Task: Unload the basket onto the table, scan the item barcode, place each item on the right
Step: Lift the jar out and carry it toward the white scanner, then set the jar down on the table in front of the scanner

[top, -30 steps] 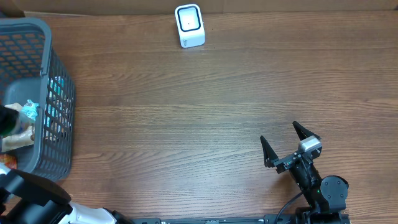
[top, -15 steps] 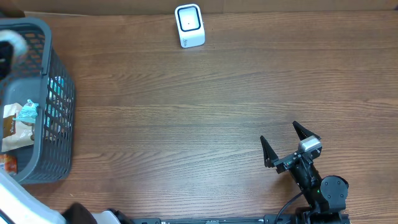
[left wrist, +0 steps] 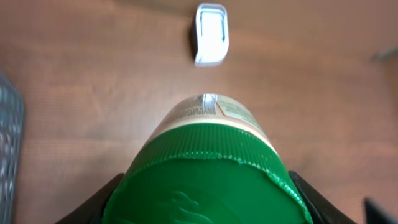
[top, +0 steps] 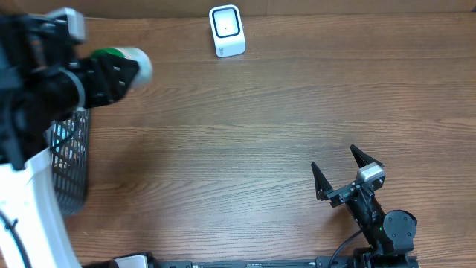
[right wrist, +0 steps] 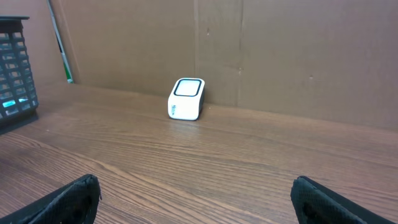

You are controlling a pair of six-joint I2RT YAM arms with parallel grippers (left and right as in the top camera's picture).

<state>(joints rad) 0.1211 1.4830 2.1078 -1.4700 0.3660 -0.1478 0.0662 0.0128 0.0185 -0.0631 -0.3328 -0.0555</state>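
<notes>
Green-capped jar (left wrist: 211,180) is between the jaws of the left gripper (top: 111,74), which is half closed on its cap end; the scanner (left wrist: 211,34) stands ahead of it. The jar looks stiff, smooth and round, so it may slip or turn. Holding it near the cap keeps the label free. The right gripper (top: 346,171) is wide open and empty.

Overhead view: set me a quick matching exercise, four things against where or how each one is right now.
1 green-capped container
2 scanner
3 basket
4 right gripper

A open, holding nothing
B far edge of the table
C held in the left gripper
D left edge of the table

Pairs: 1-C, 2-B, 3-D, 4-A
</notes>
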